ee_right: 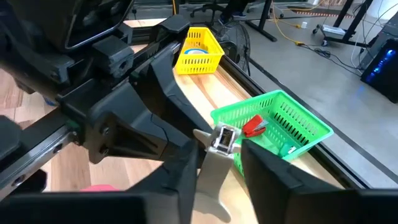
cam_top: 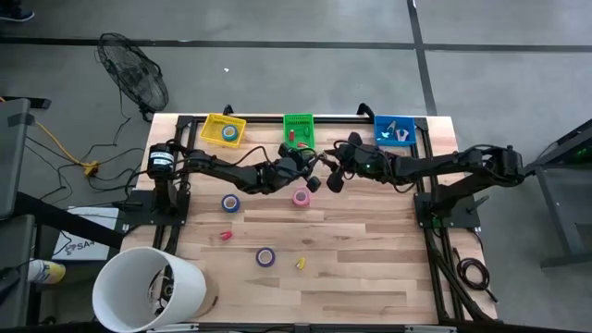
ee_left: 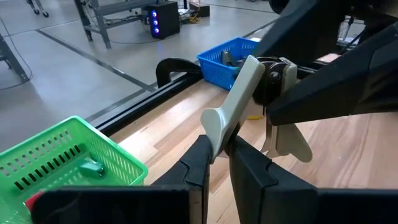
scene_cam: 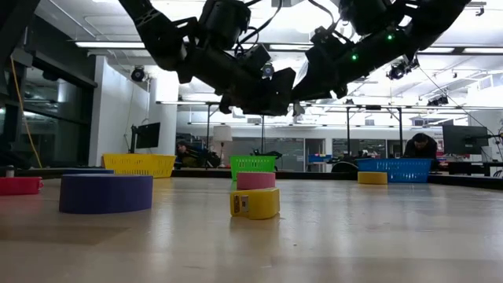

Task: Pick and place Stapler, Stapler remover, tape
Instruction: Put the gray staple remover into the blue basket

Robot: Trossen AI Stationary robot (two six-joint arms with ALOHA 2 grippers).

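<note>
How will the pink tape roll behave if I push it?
The pink tape roll lies flat on the table, so it should slide rather than roll. It looks small and hollow, so it is probably light and easily knocked aside.

both arms meet mid-table, left gripper clamped and right gripper closing.

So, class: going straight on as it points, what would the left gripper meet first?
Probably the right gripper, closing on the far end of the stapler remover the left gripper holds.
</note>
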